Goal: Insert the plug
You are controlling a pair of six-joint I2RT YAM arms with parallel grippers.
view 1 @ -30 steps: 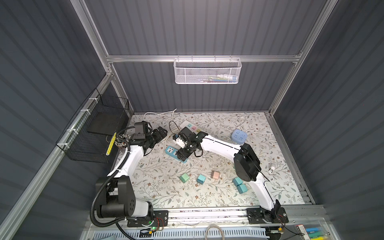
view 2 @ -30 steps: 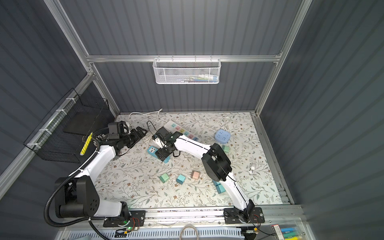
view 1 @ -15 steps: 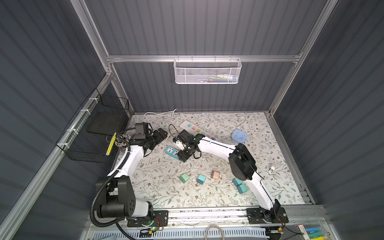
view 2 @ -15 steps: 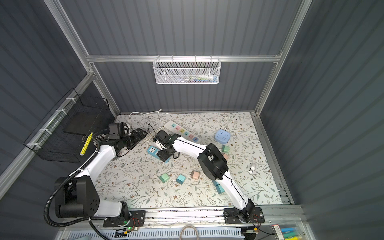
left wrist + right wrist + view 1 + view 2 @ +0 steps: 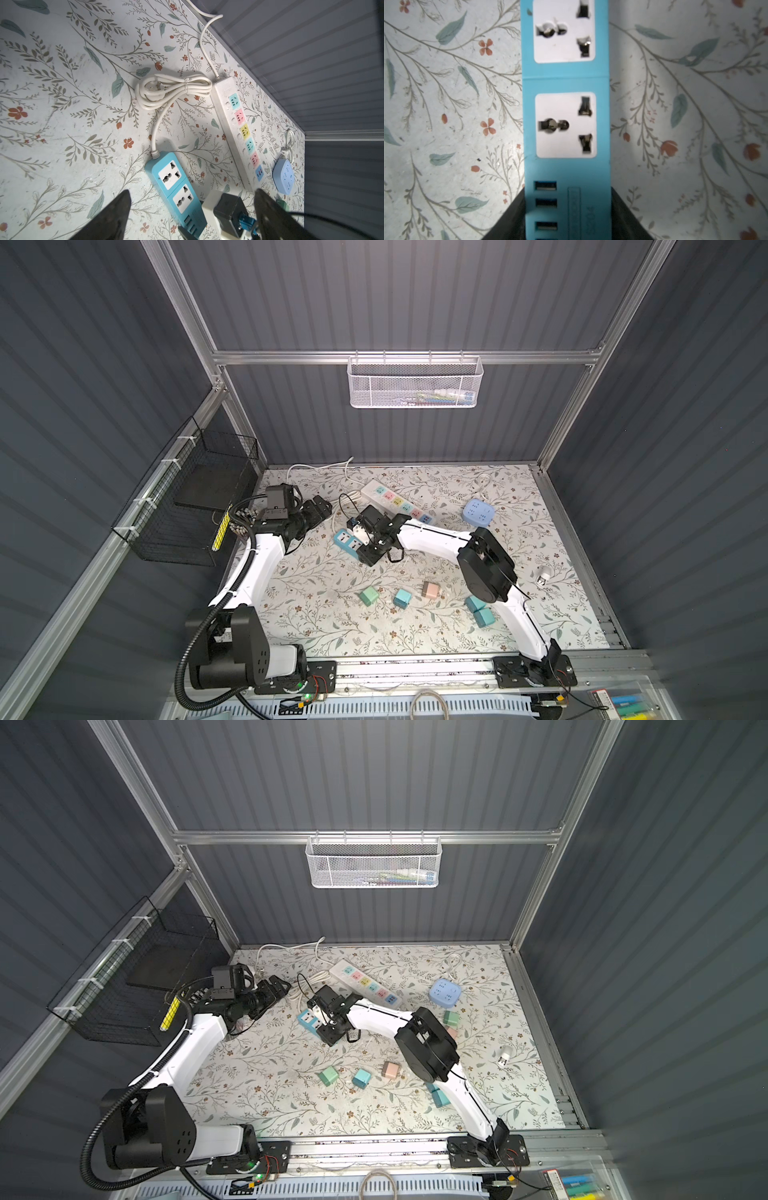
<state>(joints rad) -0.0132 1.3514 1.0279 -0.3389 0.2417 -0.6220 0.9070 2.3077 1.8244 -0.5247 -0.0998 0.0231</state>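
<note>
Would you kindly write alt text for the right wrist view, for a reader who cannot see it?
A blue power strip lies on a floral tabletop, showing two empty white sockets and a column of USB ports. Its USB end sits between the fingers of the right gripper.

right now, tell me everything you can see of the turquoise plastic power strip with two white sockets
The turquoise plastic power strip lies flat, face up, on the floral table. It carries two white universal sockets, both empty, then a row of USB ports at one end. A white cord leaves the other end to a tied coil. The right gripper straddles the USB end, its dark fingers against both long sides, no gap showing.
</note>
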